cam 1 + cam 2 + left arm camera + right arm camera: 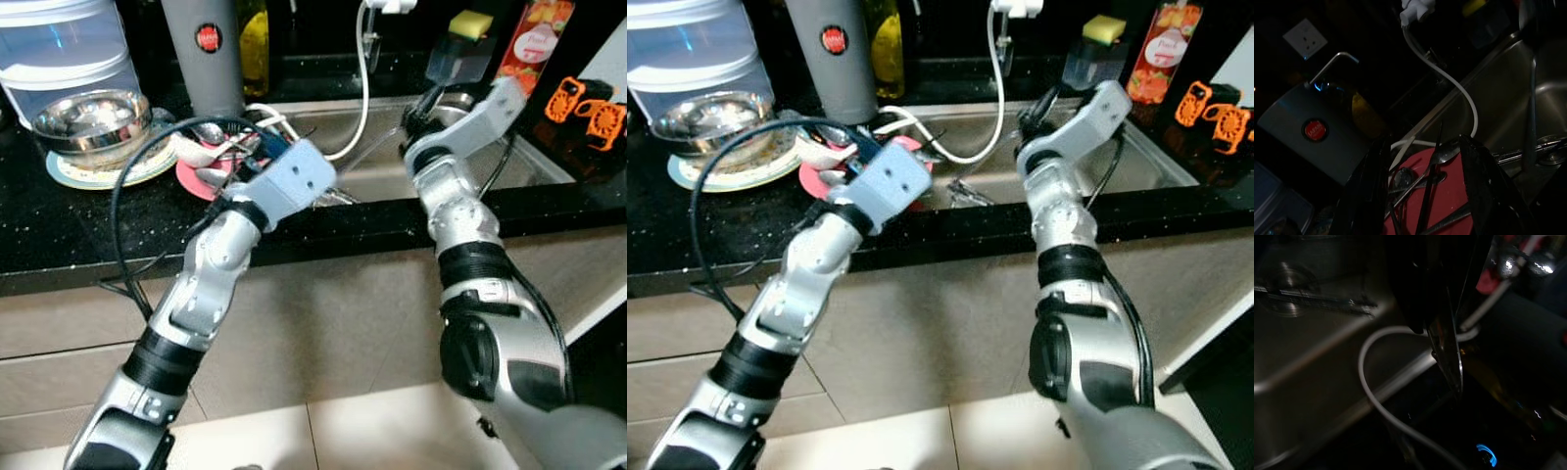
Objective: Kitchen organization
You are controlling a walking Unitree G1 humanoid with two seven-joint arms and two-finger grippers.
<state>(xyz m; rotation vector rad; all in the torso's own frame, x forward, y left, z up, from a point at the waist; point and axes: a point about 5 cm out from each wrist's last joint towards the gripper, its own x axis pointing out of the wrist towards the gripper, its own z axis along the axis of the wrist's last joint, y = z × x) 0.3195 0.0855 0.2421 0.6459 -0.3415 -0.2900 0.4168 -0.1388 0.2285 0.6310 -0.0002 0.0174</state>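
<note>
1. The left gripper hovers over the red plate, jaws apart, with spoons lying between them.
2. The right gripper is pinched on a metal utensil above the sink, beside the white hose.
</note>
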